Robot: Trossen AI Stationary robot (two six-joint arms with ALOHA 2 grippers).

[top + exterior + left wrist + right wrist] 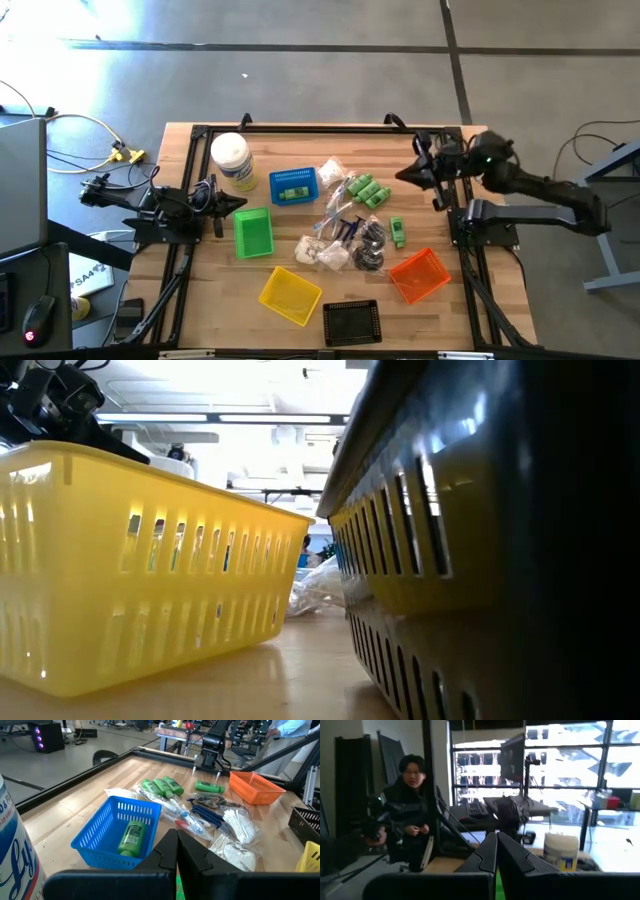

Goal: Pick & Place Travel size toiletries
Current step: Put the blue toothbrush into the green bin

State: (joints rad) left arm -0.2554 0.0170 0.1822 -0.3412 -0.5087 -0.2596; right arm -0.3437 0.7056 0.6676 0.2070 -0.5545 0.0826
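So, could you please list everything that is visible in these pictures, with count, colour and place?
Table: one, light wood, black frame.
Baskets: five; blue, green, yellow, black, orange.
Green bottles: one in the blue basket, three together right of it, one alone above the orange basket.
Sachets and packets: clear and white, heaped mid-table; count unclear.
Jar: one, white lid, left of the blue basket.
People: at least two, one in dark clothing, one in a light blue shirt, beyond the table.
Left gripper: fingers shut, at the table's left edge.
Right gripper: fingers shut, at the far right corner.
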